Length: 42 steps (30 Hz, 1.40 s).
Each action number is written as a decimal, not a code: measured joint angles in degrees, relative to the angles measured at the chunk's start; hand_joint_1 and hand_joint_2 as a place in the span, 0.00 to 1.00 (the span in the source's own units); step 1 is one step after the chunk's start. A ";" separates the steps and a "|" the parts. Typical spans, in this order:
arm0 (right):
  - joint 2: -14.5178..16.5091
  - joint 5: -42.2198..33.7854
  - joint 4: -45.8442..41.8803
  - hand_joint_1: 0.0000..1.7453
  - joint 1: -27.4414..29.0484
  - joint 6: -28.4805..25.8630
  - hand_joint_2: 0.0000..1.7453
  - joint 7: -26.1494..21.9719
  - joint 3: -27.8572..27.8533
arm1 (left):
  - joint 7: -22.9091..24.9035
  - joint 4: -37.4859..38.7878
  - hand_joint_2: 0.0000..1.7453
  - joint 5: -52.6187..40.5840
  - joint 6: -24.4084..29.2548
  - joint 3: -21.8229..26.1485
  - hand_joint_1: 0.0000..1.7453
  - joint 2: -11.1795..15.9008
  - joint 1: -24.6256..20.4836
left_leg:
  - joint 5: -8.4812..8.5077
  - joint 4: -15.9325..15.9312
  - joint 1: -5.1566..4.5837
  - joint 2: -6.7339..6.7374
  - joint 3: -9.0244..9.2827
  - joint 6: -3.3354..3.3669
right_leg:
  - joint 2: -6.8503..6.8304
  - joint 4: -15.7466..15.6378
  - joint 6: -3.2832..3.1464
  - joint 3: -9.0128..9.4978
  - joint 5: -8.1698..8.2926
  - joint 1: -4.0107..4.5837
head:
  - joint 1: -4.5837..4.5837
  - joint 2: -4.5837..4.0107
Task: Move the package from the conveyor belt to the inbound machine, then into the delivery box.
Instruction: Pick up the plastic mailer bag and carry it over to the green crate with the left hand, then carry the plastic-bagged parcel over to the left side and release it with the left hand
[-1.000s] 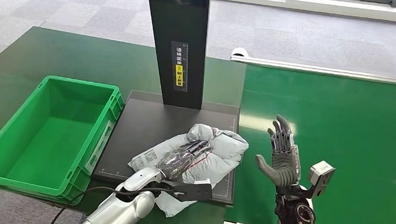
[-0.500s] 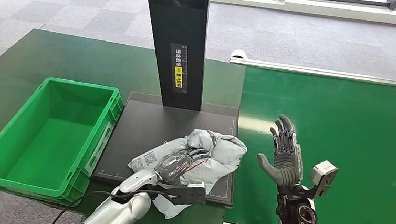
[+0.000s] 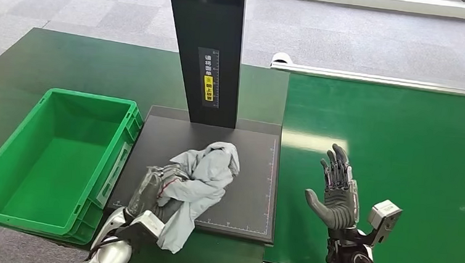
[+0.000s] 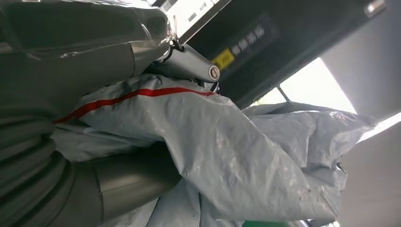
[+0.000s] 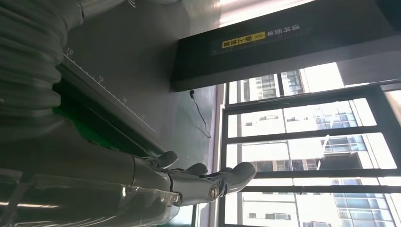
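A crumpled grey plastic package (image 3: 201, 179) with a red stripe (image 4: 142, 93) hangs over the near left part of the black inbound machine plate (image 3: 246, 169). My left hand (image 3: 155, 185) grips it from the left side, its fingers wrapped in the bag; the bag drapes over the plate's front edge. My right hand (image 3: 336, 188) stands open and upright over the green conveyor belt (image 3: 402, 149), holding nothing; its fingers (image 5: 208, 182) are spread. The green delivery box (image 3: 61, 156) sits left of the plate with nothing in it.
The machine's black scanner column (image 3: 205, 49) rises from the plate's far edge. A dark green table (image 3: 68, 64) carries the box and the plate. Grey carpet floor (image 3: 360, 41) lies beyond.
My left hand has closed on the package and lifted it up over the box side of the plate. The right hand has stayed nearly still.
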 joint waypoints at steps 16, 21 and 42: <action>-0.09 -3.72 -2.95 0.00 2.56 -0.49 1.00 0.60 -0.21 | -0.26 -26.21 1.00 13.26 29.33 7.93 1.00 6.13 5.92 | -0.02 -0.01 0.04 0.23 -0.13 -0.02 | 0.24 0.01 -0.04 -0.19 -0.01 0.05 | -0.02 0.01; -0.10 -3.93 -3.90 0.00 3.38 -0.54 1.00 0.88 -0.39 | -0.26 -32.87 1.00 0.23 31.49 15.36 1.00 6.45 7.26 | -0.02 -0.03 0.06 0.22 -0.15 -0.03 | 0.21 0.01 -0.08 -0.18 -0.05 0.07 | 0.03 0.01; 1.15 -1.75 -6.57 0.00 6.39 2.31 1.00 1.64 -3.36 | 21.66 -19.42 1.00 -48.35 19.51 35.79 1.00 6.65 1.78 | 0.01 -0.02 0.04 0.28 -0.05 -0.04 | 0.25 0.02 -0.12 -0.14 0.00 0.06 | 0.03 0.00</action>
